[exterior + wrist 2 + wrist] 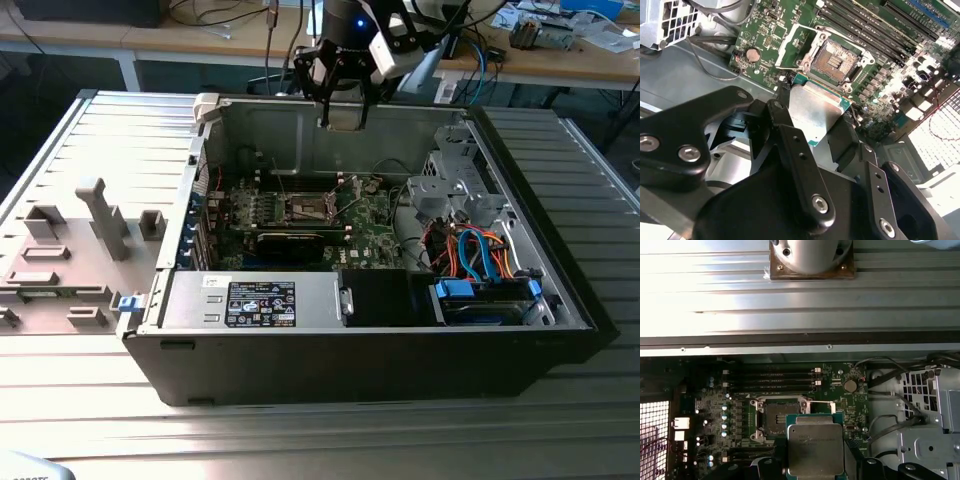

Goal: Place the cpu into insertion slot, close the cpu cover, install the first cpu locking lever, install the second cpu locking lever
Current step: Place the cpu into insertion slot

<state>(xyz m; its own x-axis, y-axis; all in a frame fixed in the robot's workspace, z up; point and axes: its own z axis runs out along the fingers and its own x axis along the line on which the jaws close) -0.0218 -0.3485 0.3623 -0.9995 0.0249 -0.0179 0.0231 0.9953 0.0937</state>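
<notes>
One tool (pixel 812 122) | pinching the cpu (pixel 815 449) at two opposite edges | cpu held above the insertion slot (pixel 775 417), apart | cpu cover (pixel 786 46) open

Exterior view: open case (pixel 380 365) on ribbed table (pixel 70 400); fixtures (pixel 100 215) at its nine o'clock, blue cables (pixel 482 250) inside at four.

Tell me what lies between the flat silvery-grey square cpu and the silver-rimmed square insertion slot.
Nothing: in the second wrist view, the stretch from cpu to insertion slot is bare.
</notes>
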